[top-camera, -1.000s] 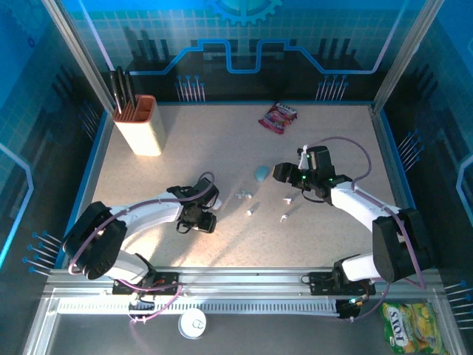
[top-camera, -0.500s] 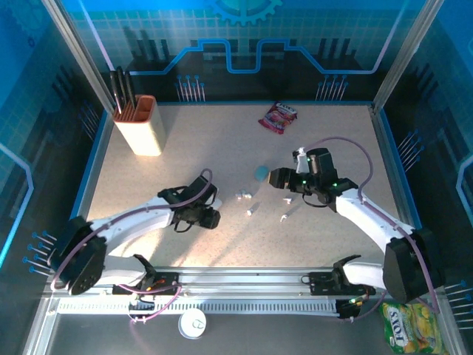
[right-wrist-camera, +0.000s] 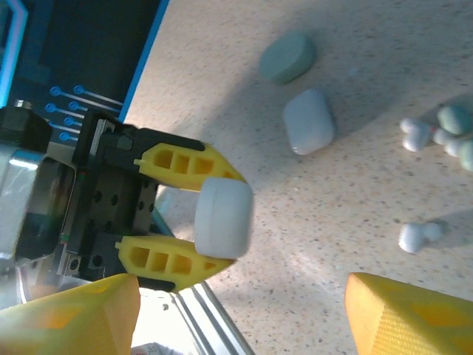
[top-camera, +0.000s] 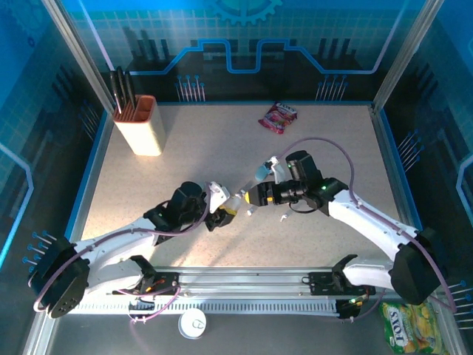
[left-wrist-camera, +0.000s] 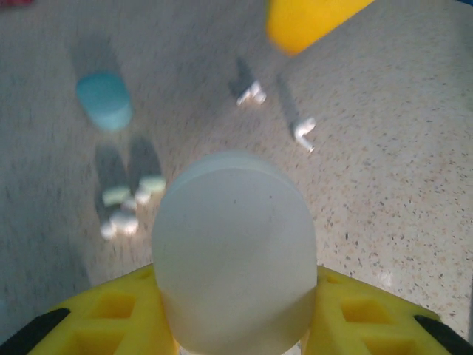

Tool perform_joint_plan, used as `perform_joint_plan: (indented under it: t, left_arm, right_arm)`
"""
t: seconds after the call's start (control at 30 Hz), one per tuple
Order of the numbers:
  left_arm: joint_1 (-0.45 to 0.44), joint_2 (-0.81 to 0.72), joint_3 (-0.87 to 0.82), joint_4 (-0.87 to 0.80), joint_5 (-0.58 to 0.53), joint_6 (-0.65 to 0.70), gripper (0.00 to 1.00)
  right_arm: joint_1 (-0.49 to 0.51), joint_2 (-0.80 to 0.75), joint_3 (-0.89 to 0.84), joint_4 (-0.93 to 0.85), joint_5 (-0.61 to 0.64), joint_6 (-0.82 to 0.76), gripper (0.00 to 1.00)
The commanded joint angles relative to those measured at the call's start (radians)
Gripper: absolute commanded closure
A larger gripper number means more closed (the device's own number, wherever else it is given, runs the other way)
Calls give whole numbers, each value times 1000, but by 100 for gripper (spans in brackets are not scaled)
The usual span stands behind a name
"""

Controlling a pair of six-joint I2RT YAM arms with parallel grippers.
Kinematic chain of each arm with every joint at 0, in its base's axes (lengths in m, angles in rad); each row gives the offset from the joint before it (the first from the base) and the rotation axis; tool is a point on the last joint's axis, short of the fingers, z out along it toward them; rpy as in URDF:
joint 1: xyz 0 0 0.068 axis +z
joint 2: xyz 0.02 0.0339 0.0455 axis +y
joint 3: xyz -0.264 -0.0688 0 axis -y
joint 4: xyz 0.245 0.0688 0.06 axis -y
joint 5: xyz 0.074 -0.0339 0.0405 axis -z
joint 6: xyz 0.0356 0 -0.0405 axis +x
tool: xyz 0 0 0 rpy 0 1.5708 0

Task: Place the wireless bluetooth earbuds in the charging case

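Observation:
My left gripper [top-camera: 230, 205] [left-wrist-camera: 233, 274] [right-wrist-camera: 225, 222] is shut on a white pebble-shaped charging case [top-camera: 235, 201] [left-wrist-camera: 233, 251] [right-wrist-camera: 224, 218], held closed above the table's middle. My right gripper [top-camera: 255, 196] [right-wrist-camera: 242, 279] stands open and empty, close in front of that case. One of its yellow fingers [left-wrist-camera: 310, 22] shows in the left wrist view. Earbuds lie on the table: a mixed white and light-blue cluster [left-wrist-camera: 129, 203] [right-wrist-camera: 436, 129] and single white ones [left-wrist-camera: 251, 92] [left-wrist-camera: 303, 133] [right-wrist-camera: 417, 235]. A light-blue case [top-camera: 260, 171] [left-wrist-camera: 105, 100] lies beyond them.
In the right wrist view a second white case [right-wrist-camera: 309, 120] and a teal case [right-wrist-camera: 288, 57] lie on the table. A knife block [top-camera: 140, 126] stands at the back left. A red packet [top-camera: 278, 117] lies at the back. The rail [top-camera: 244, 281] runs along the near edge.
My left gripper has closed on the white case and carried it right, toward the middle. My right gripper has moved left and up to meet it.

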Motion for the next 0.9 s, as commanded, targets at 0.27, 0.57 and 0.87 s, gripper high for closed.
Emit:
perform_joint_plan:
  t: [0.27,0.57,0.87]
  left_arm:
    - [-17,-22,-33,190,89,154,73]
    - [-19,-17,-35,180,77,166,71]
    - [-19,-16,-39,163,63,180,70]
  right_arm:
    - [78,116,87,0,-43,24,33]
    - [78,103,83,-26,-12,31,65]
    - [72,87,101,-47,-1,32,54]
